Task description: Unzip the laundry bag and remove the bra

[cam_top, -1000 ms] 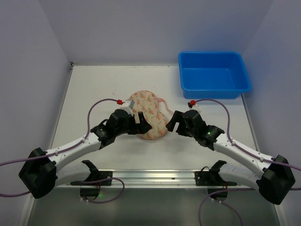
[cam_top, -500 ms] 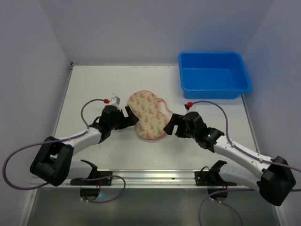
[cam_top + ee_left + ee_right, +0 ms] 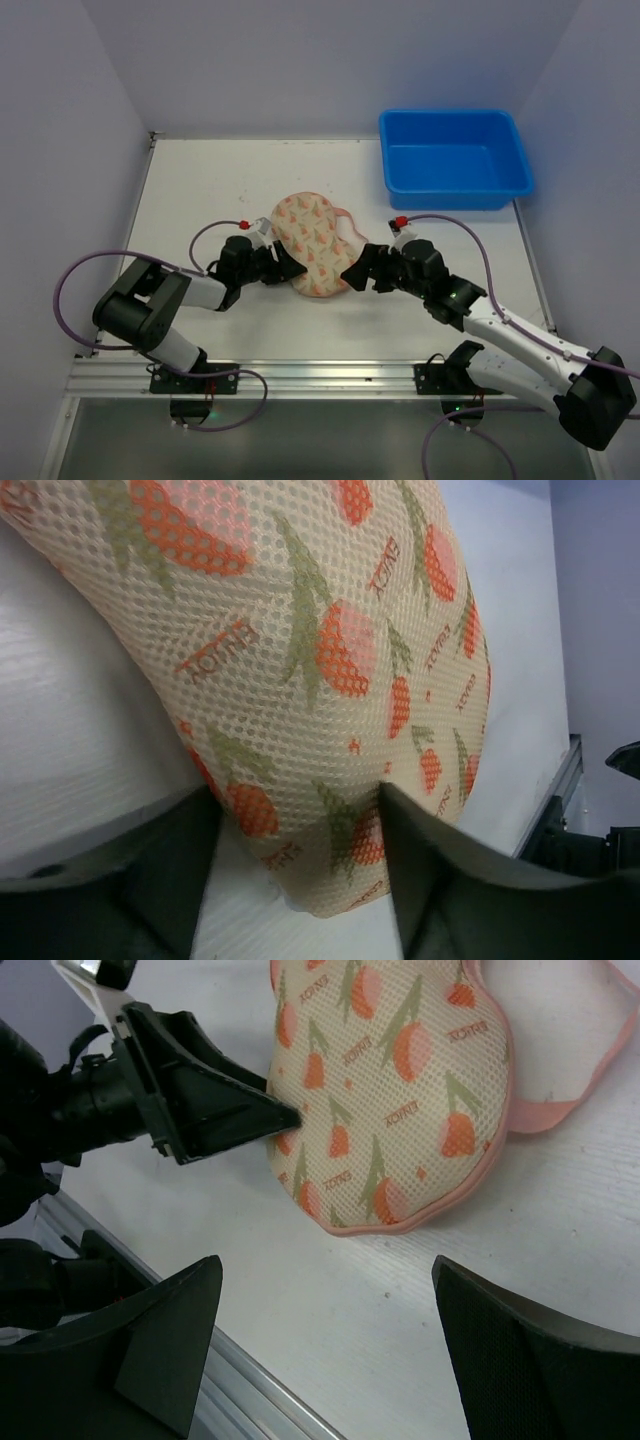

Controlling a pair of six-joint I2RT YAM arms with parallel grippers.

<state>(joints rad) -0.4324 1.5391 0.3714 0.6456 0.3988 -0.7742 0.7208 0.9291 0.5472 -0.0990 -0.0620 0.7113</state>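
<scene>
Here, laundry bag [image 3: 312, 245] on table [image 3: 200, 180], left jaws astride its edge, grip unclear, right jaws wide

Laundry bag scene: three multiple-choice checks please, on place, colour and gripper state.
1. The blue plastic tub sits at the white table's: A near left; B far right; C middle.
2. Trim of the cream mesh laundry bag with orange-green print: A pink; B black; C blue.
3. Right gripper: A shut on strap; B open, empty; C shut on tub.
Answers: B, top view shows it far right; A, pink edging rims the bag; B, its fingers stand wide apart, nothing between.
</scene>
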